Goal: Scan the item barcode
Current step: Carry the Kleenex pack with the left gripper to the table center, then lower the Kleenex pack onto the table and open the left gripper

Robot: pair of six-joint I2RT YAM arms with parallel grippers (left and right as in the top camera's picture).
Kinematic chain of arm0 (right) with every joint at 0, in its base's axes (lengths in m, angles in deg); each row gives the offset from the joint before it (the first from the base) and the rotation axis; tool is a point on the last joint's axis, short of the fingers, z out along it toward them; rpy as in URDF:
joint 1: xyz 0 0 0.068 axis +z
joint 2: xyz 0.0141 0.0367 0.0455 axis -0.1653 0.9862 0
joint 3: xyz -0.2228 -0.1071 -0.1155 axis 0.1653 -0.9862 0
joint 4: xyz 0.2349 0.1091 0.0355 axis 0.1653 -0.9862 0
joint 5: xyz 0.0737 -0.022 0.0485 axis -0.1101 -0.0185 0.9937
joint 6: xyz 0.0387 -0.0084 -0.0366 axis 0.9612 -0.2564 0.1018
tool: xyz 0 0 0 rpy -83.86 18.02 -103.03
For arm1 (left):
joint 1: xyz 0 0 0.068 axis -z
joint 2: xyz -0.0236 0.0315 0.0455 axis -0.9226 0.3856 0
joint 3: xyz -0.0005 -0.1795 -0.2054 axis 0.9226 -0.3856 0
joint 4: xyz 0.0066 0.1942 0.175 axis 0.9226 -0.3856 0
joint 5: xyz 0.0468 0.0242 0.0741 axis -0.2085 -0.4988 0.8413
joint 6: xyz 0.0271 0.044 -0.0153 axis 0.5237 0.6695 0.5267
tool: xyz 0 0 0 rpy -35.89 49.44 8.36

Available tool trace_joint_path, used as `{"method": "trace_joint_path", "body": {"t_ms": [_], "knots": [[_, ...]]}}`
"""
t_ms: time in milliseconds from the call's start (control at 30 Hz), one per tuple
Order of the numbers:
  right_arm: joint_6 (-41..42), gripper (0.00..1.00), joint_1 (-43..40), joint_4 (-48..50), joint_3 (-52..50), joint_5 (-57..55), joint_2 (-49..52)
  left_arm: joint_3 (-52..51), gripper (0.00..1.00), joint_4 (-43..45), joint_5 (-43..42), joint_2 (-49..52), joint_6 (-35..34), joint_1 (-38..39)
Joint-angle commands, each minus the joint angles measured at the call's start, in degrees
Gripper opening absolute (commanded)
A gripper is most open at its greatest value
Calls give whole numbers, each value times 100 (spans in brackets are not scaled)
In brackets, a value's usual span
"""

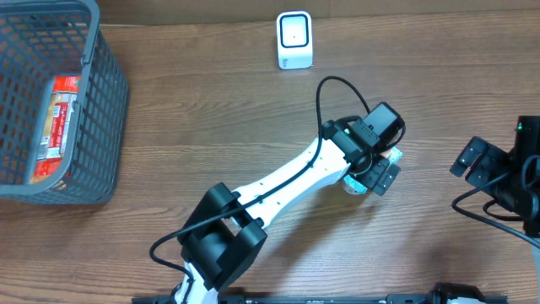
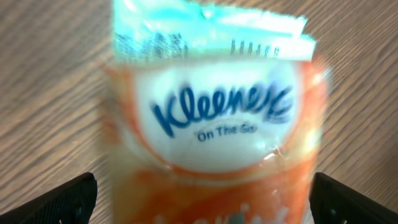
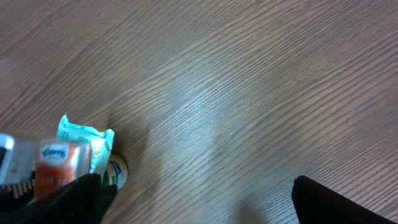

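Left gripper (image 2: 204, 198) sits low over the tissue pack (image 2: 217, 118), fingers spread wide, one on each side of it. Nothing is pinched, and whether the pads graze the wrapper I can't tell. The pack lies flat on the table (image 1: 211, 110), logo side up. It is well apart from the scanner (image 1: 294, 40), out to the scanner's front right. Straddling it like that looks like the set-up for a squeeze across its short width, which would leave both faces free to turn.

There's fine print on the pale blue flap at the pack's top end, too blurred to call a barcode. So which face has to meet the scanner is an open question.

Right gripper (image 1: 469, 160) hangs farther out from the scanner on the same side, also spread and empty. My guess is it's staying out of the left arm's way.

The basket (image 1: 101, 101) stands far to the scanner's left, with a red packet (image 1: 52, 118) lying in it.

My read: scan not yet done. The pack needs gripping, lifting and carrying to the scanner's window.
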Motion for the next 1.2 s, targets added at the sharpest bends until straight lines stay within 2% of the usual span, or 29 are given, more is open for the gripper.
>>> {"method": "trace_joint_path", "body": {"t_ms": [0,267,467,567,733,900,1167], "knots": [[28,100,-28,33,109,-37,-20,271,100,-129,37,-245,129,-125],[28,100,-28,33,109,-37,-20,302,100,-404,369,-247,129,-157],[28,100,-28,33,109,-37,-20,667,100,-422,-114,-385,131,-247],[28,100,-28,33,109,-37,-20,713,100,-415,-90,-549,179,-256],[28,100,-28,33,109,-37,-20,713,99,-485,557,-1093,240,-476],[28,100,-28,33,109,-37,-20,713,100,-584,1187,-1917,278,-1244],[28,100,-28,33,109,-37,-20,713,100,-509,1257,-2916,997,-3569]]}}
